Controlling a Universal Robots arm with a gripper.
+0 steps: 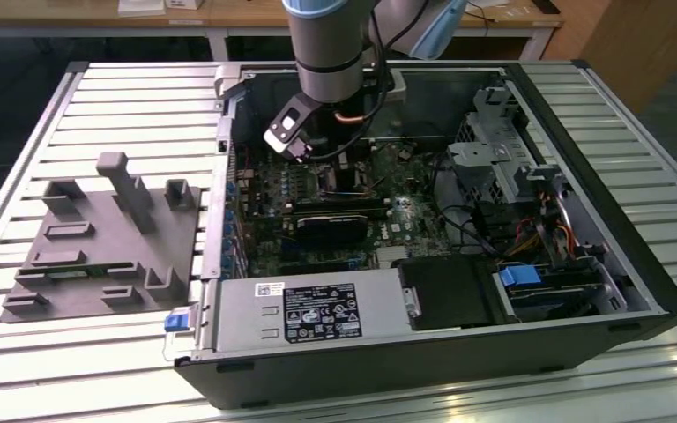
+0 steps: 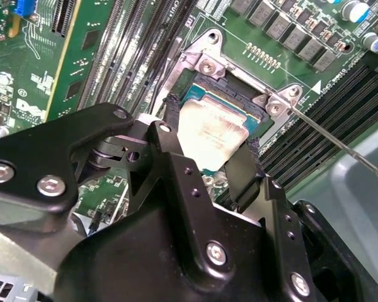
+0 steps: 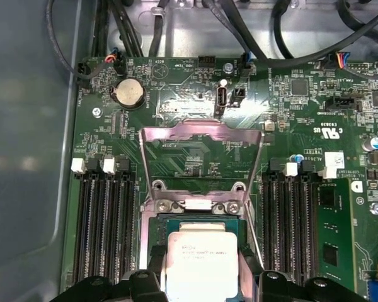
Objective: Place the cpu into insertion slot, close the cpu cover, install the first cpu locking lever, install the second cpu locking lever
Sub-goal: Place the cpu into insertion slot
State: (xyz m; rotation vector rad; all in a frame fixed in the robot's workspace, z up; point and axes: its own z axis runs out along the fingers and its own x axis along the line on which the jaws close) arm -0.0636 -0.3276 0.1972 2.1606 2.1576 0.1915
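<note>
Our claw [image 2: 209,143] is clenched on the cpu [image 2: 208,129], one black finger [image 2: 242,170] against each of two opposite edges. The chip lies flat, metal top up, its sides running parallel to the rim of the insertion slot [image 2: 225,94] directly beneath. Being square, it has no long axis, and we cannot tell whether it is seated. Past the slot, the cpu cover [image 3: 201,131] stands tipped back on its hinge, window open. A thin lever [image 2: 340,146] angles away from one corner. Long memory slots [image 3: 104,220] crowd both flanks closely. In the exterior view the arm [image 1: 327,53] reaches down into the open computer case [image 1: 656,291] on the slatted bench [image 1: 33,115].
</note>
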